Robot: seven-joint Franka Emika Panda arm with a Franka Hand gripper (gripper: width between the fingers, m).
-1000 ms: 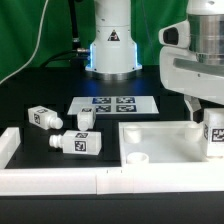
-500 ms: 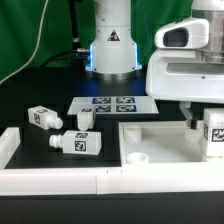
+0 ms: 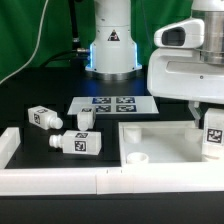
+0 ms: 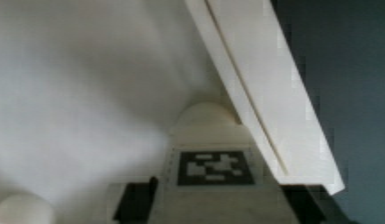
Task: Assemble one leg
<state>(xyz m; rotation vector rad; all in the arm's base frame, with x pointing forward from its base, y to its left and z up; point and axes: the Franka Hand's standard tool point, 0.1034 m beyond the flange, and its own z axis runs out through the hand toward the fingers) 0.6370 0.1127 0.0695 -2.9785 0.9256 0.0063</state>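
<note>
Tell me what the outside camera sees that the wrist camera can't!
Only the exterior view shows three loose legs, the marker board and the arm's base. Only the wrist view shows the pincer from above, a finger on each side of the held leg. Both show that leg and the white panel.
</note>
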